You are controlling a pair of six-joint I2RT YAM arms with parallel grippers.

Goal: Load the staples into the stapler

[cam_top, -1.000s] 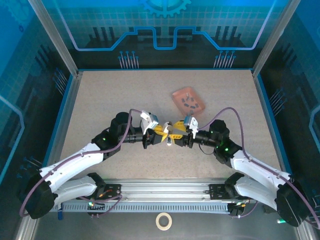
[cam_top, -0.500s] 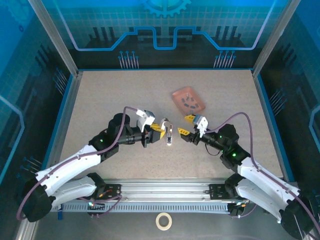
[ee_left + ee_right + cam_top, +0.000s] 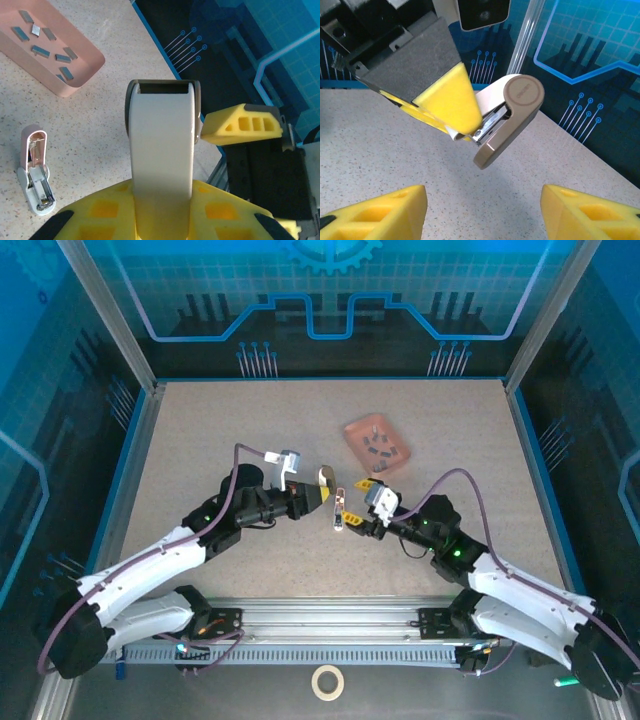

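The small white stapler [image 3: 340,508] lies open on the table between my two grippers, its reddish channel facing up [image 3: 34,170]. The staples [image 3: 47,47] are several short grey strips in a shallow pink tray [image 3: 398,455]. My left gripper [image 3: 316,490] [image 3: 162,200] is shut on a wider white-and-taupe stapler-like body [image 3: 161,135] [image 3: 507,117], held above the table, to the left of the small stapler. My right gripper [image 3: 362,506] [image 3: 482,210] is open just right of the small stapler, nothing between its fingers [image 3: 375,210].
The pink tray's rim [image 3: 75,85] stands beyond the grippers, toward the back right. Blue walls and metal posts [image 3: 105,315] enclose the table. A roll of tape [image 3: 327,680] lies in front of the arm bases, off the table.
The grippers were together at the small stapler. The right gripper let go, drew back, then came in again. The left gripper turned with the white-and-taupe body.
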